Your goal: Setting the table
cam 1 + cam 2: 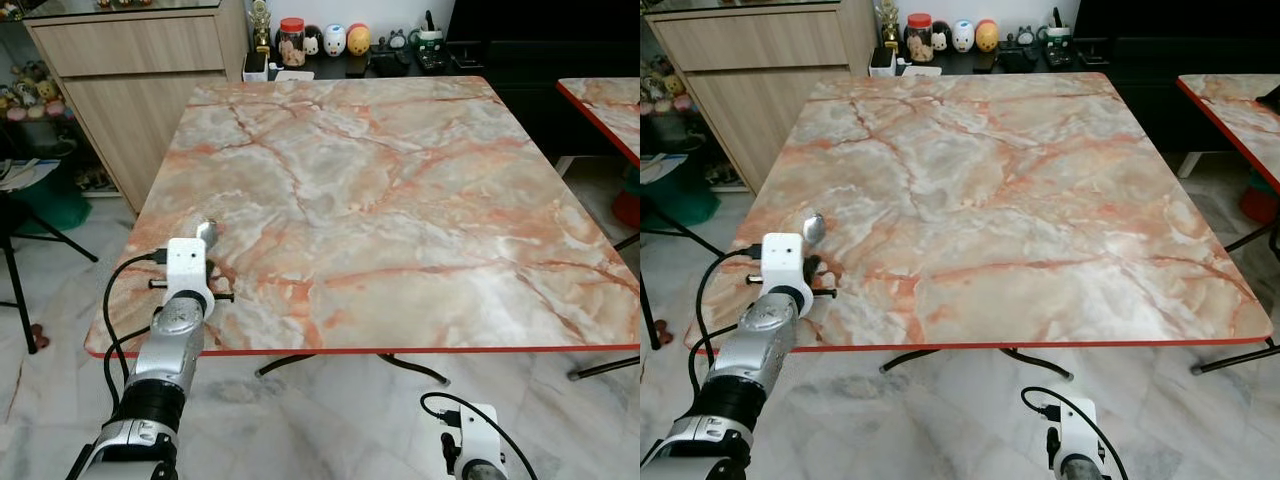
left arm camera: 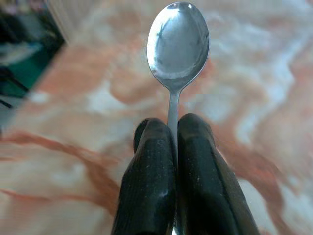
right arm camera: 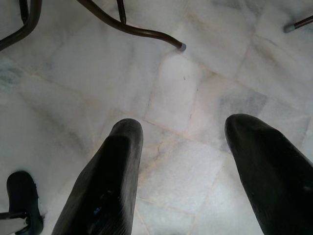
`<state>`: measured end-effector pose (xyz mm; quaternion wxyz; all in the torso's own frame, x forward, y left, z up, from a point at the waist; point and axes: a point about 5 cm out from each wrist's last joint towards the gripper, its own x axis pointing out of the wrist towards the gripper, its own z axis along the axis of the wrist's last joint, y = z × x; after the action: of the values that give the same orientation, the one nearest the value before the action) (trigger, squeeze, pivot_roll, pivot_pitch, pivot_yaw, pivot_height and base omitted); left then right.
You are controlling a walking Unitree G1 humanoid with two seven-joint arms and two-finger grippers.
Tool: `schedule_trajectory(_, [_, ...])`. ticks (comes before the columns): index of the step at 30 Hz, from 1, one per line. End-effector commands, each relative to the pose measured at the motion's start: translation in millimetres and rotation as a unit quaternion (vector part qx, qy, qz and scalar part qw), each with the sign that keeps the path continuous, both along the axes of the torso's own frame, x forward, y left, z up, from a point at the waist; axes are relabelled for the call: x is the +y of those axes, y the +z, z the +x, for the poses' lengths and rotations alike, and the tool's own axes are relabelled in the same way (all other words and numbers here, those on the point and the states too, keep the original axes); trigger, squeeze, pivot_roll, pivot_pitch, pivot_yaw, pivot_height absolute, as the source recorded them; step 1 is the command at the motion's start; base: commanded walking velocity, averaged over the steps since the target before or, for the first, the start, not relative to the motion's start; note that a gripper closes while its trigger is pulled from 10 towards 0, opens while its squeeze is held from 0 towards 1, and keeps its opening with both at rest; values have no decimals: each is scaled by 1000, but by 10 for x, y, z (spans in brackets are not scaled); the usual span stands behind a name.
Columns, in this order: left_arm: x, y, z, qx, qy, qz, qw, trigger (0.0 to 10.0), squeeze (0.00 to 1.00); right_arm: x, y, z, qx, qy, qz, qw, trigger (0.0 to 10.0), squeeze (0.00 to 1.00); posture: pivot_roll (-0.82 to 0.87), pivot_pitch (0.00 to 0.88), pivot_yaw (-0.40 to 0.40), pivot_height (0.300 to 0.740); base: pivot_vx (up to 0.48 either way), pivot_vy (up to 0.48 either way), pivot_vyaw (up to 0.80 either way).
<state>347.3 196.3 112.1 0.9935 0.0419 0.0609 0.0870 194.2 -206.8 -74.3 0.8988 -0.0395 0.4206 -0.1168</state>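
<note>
Left wrist view | left gripper [image 2: 173, 139] jaws pinch spoon [image 2: 178, 46] handle | bowl beyond tips

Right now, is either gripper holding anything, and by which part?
The left gripper holds a metal spoon by its handle, just below the bowl, over the table's near left corner. The right gripper is open above the floor, holding nothing.
</note>
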Motion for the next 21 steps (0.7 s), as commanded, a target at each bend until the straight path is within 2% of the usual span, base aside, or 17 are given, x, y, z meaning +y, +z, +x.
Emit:
schedule_trajectory(1, [49,78,-26,-39,11,14,999,10000,0,0,-3,-8,-2,0,1,1000,10000,0,53,31,-12,740,0,0,0])
schedule_trajectory(2, [51,80,-30,-43,12,14,999,10000,0,-2,-1,-7,-2,0,1,1000,10000,0,53,31,-12,740,0,0,0])
schedule_trajectory(3, [79,74,-55,-58,20,32,998,10000,0,-2,-2,-8,-2,1,0,1000,10000,0,54,25,-13,740,0,0,0])
schedule_trajectory(6, [106,52,-106,-84,32,38,995,10000,0,-9,-9,-23,1,2,0,1000,10000,0,50,19,-15,740,0,0,0])
schedule_trajectory(11, [44,198,-143,-149,20,35,988,10000,0,-11,-20,-46,5,4,-2,1000,10000,0,56,5,-20,740,0,0,0])
schedule_trajectory(15, [80,212,-152,-165,38,29,985,10000,0,-5,-42,-88,10,7,-2,1000,10000,0,50,0,-21,740,0,-271,0])
schedule_trajectory(21, [61,207,-151,-170,36,26,984,10000,0,-26,-39,-88,11,8,-3,1000,10000,0,48,0,-25,740,0,-385,0])
